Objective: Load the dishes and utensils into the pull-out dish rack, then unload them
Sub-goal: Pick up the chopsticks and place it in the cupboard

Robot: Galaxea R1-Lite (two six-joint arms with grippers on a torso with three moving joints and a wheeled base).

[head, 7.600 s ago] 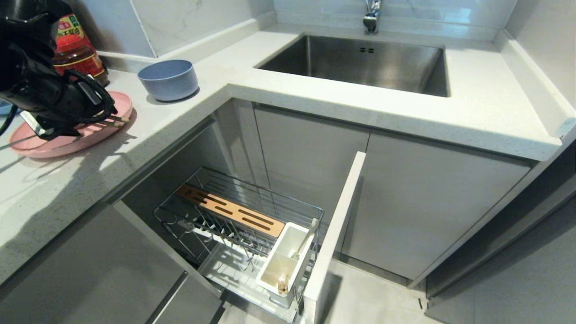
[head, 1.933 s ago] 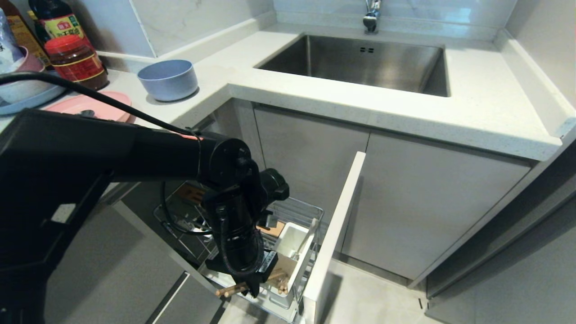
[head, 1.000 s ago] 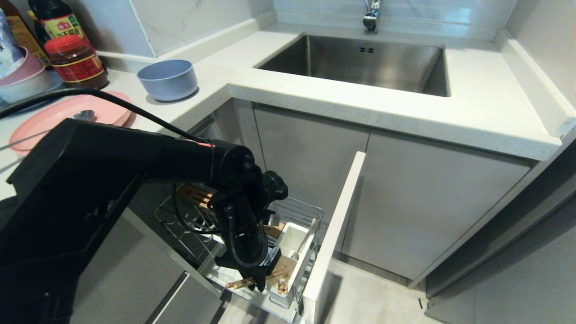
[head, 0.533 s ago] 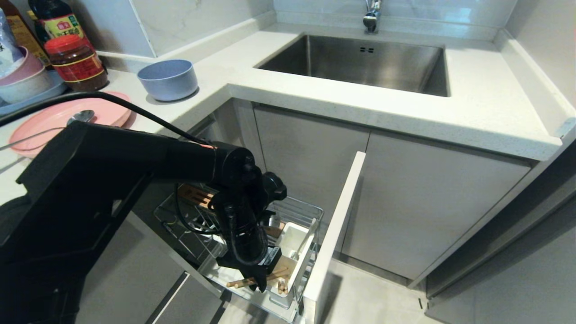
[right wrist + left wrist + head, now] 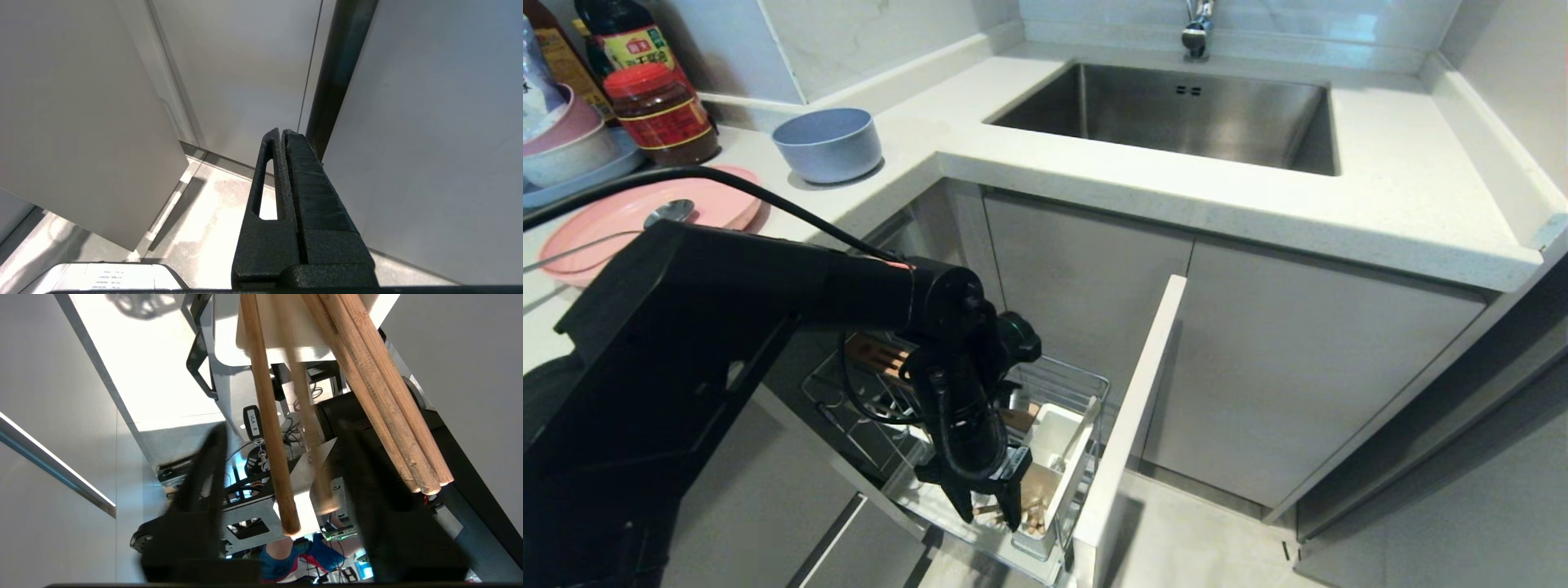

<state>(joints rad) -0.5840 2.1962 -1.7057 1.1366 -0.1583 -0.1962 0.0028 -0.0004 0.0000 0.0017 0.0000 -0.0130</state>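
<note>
Two light wooden chopsticks (image 5: 269, 416) — slim, round, blunt-tipped, unvarnished

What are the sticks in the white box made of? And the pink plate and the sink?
The chopsticks look like bare light wood: you can see grain and rough cut ends. The pink plate looks like matte plastic or similar, dull without glare; hard to be sure. The sink looks like brushed steel, grey with soft streaky reflections.

A pale speckled counter (image 5: 1143, 175) wraps an inside corner, with a steel sink (image 5: 1176, 114) sunk in it under a tap (image 5: 1197, 28) at the back edge, marbled wall tiles (image 5: 866, 41) behind, grey cabinet doors (image 5: 1290, 367) below and a light floor (image 5: 1201, 543).
</note>
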